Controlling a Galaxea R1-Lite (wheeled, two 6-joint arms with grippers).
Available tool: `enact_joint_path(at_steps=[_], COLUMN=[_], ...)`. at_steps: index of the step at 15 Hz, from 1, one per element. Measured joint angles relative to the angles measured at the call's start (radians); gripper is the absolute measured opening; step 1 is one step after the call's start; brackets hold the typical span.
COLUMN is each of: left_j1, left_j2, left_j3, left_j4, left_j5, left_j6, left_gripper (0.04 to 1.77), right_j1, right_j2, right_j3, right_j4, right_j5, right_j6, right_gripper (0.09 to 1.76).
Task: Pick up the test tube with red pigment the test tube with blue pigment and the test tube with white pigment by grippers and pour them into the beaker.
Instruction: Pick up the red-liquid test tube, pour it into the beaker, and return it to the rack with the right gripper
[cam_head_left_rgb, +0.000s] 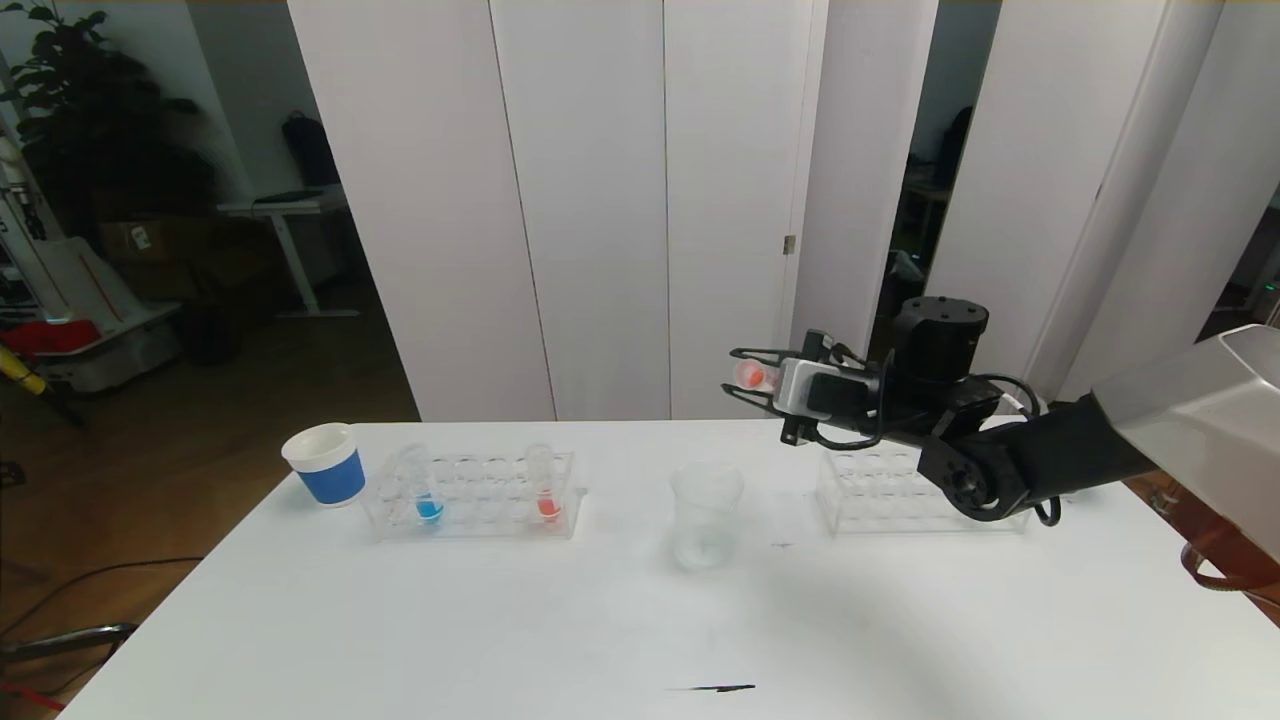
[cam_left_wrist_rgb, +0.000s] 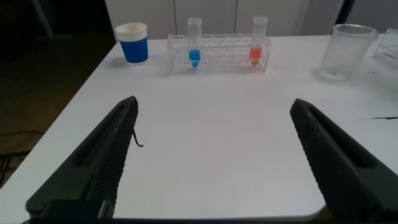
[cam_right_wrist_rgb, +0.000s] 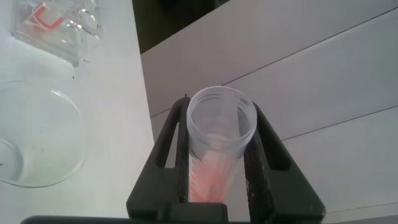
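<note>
My right gripper (cam_head_left_rgb: 745, 378) is shut on a test tube with red pigment (cam_head_left_rgb: 752, 375), held tipped on its side, higher than the beaker (cam_head_left_rgb: 706, 515) and to its right. In the right wrist view the tube's open mouth (cam_right_wrist_rgb: 221, 115) sits between the fingers, with the beaker's rim (cam_right_wrist_rgb: 78, 134) off to one side. A test tube with blue pigment (cam_head_left_rgb: 428, 495) and a second red one (cam_head_left_rgb: 546, 490) stand in the left rack (cam_head_left_rgb: 470, 495). The test tube with white pigment is out of view. My left gripper (cam_left_wrist_rgb: 214, 102) hangs open over the near table, holding nothing.
A blue-and-white paper cup (cam_head_left_rgb: 326, 465) stands left of the rack. A second clear rack (cam_head_left_rgb: 880, 495) sits behind the right arm. A thin dark mark (cam_head_left_rgb: 712, 688) lies near the table's front edge. White panels stand behind the table.
</note>
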Motion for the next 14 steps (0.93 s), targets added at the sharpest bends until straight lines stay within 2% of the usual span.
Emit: enact_joint_path(at_steps=[14], left_j1=[0.0], left_j2=[0.0], left_j3=[0.0], left_j4=[0.0], left_j5=[0.0], left_j6=[0.0], left_gripper=[1.75], right_j1=[-0.006], right_j2=[0.049], right_j3=[-0.038], right_j4=[-0.052], right_j5=[0.079], right_j6=[-0.383], right_gripper=[0.58])
